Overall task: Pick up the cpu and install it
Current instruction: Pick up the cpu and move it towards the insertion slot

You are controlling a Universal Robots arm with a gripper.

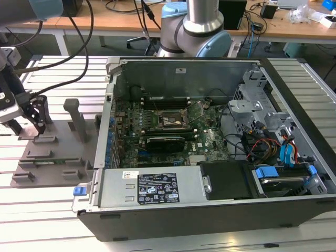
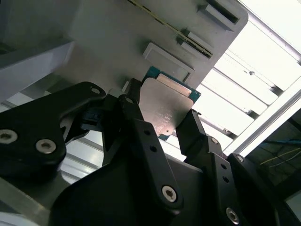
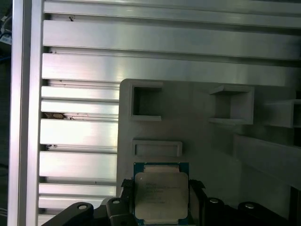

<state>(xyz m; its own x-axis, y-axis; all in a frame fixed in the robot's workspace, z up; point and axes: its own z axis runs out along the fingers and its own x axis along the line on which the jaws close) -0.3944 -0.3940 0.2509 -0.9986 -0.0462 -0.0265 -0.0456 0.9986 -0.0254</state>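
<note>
CPU: I count one, a flat square chip with a silvery lid on a green board. It sits between the two black fingers of the claw. In both wrist views the fingers bear on two opposite edges of the chip, so I read the claw as closed narrow around it.

In the first wrist view the CPU lies over the grey fixture plate, just beside one shallow rectangular recess. The chip is lifted off the plate. Further along the plate I count two square pockets.

In the exterior view the claw hangs at the exterior view's left, over the one fixture plate. That plate lies on the slatted metal counter and carries an upright grey post.

One open computer case lies on the counter to the exterior view's right of the plate, well apart from the claw. Inside it I see:

- one green motherboard
- one processor socket near the board's middle
- one long black card just beside the socket
- one bundle of coloured cables
- one metal drive cage

One arm base stands behind the case.
</note>
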